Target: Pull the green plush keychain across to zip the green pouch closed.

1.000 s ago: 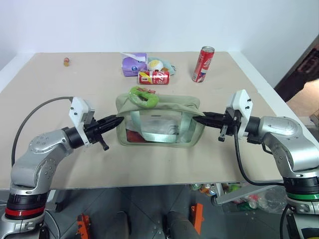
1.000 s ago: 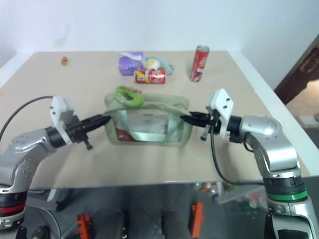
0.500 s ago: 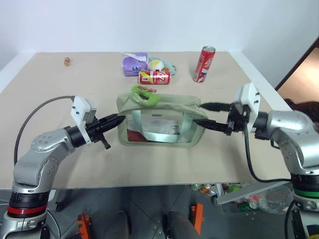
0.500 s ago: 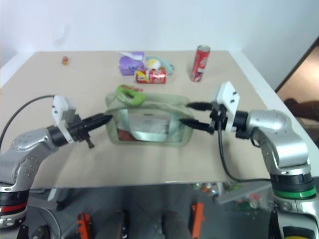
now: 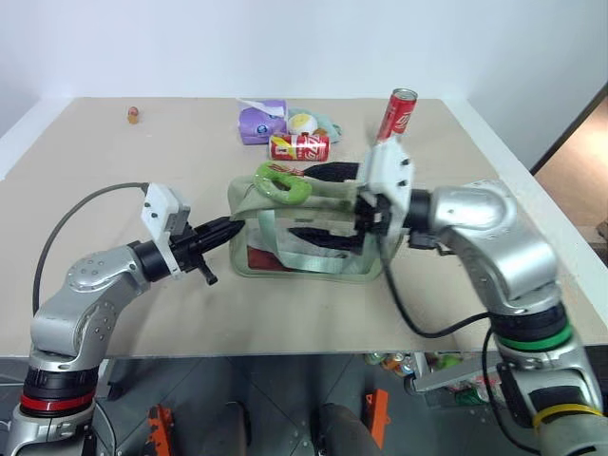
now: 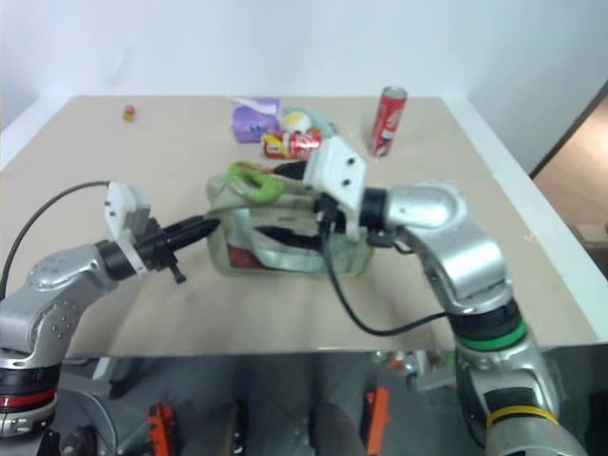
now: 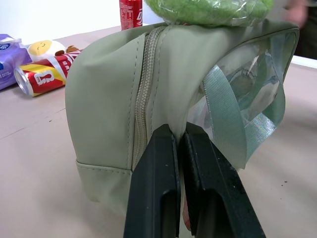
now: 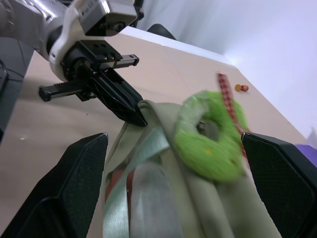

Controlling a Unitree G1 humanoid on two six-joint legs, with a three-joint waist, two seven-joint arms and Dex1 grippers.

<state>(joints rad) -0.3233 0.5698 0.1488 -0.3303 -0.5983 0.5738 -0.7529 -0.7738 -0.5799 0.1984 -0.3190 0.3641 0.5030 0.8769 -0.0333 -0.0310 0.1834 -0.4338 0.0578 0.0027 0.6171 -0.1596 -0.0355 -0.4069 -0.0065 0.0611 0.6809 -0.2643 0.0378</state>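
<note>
We list the green pouch [image 5: 306, 231] at mid-table, the green plush keychain [image 5: 279, 184] lying on its top at the left end. Our left gripper [image 5: 229, 228] pinches that end's fabric; our right gripper [image 5: 321, 202] spreads wide over the pouch, holding nothing.

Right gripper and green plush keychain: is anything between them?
No. In the right wrist view, the open right gripper faces the green plush keychain directly, over the pouch top.

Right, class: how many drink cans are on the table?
2. One red can stands upright near the far edge; another red can lies on its side beside the purple packet. Others may hide behind the pouch.
</note>
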